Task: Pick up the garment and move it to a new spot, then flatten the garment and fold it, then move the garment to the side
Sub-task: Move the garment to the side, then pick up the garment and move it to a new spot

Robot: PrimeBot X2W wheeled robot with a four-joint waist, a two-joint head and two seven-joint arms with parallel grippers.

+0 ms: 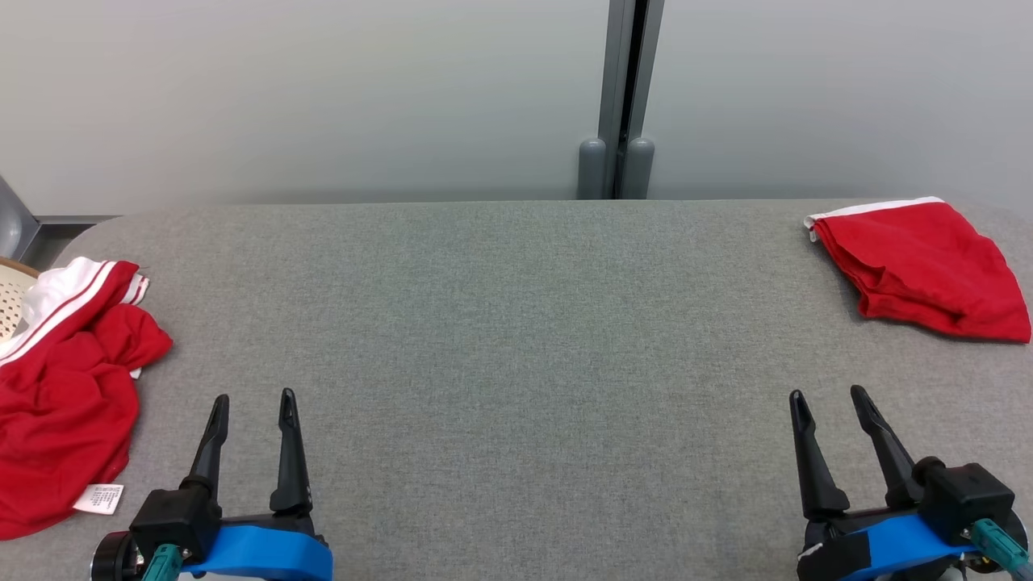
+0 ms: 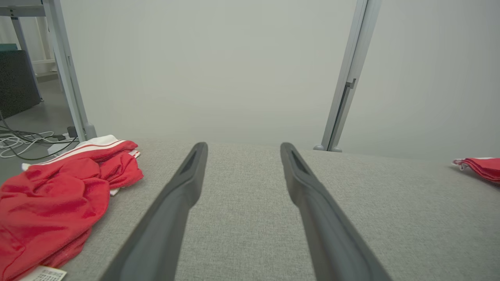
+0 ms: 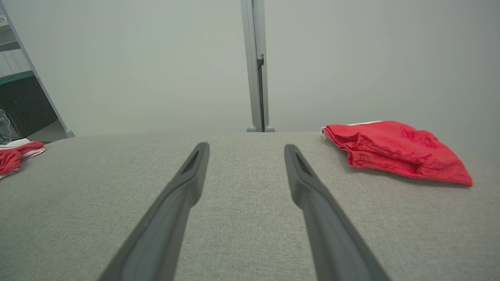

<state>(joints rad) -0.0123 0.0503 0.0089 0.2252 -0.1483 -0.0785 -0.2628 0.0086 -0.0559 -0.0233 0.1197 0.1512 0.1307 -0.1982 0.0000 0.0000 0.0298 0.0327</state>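
Grey table [image 1: 516,323] seen from above.
Crumpled garment [image 1: 64,387] at left edge; folded garment [image 1: 920,266] upper right; left gripper [image 1: 254,397] and right gripper [image 1: 827,393] at bottom, both wide, empty.

Looked like a lab or office-type test room, not a home. Work surface was a wide table [image 1: 516,323] w/ rounded corners, covered in plain grey fabric. Behind it stood pale, bare partition panels [image 1: 323,97] joined by a grey metal post [image 1: 625,97] on rounded feet. Off the table's L end: hard grey floor [image 2: 49,111] w/ loose cables [image 2: 23,138] trailing across it, a metal frame leg [image 2: 66,70], and a dark perforated cabinet [image 3: 23,101] w/ teal top. Furnishings were plain, functional, institutional.
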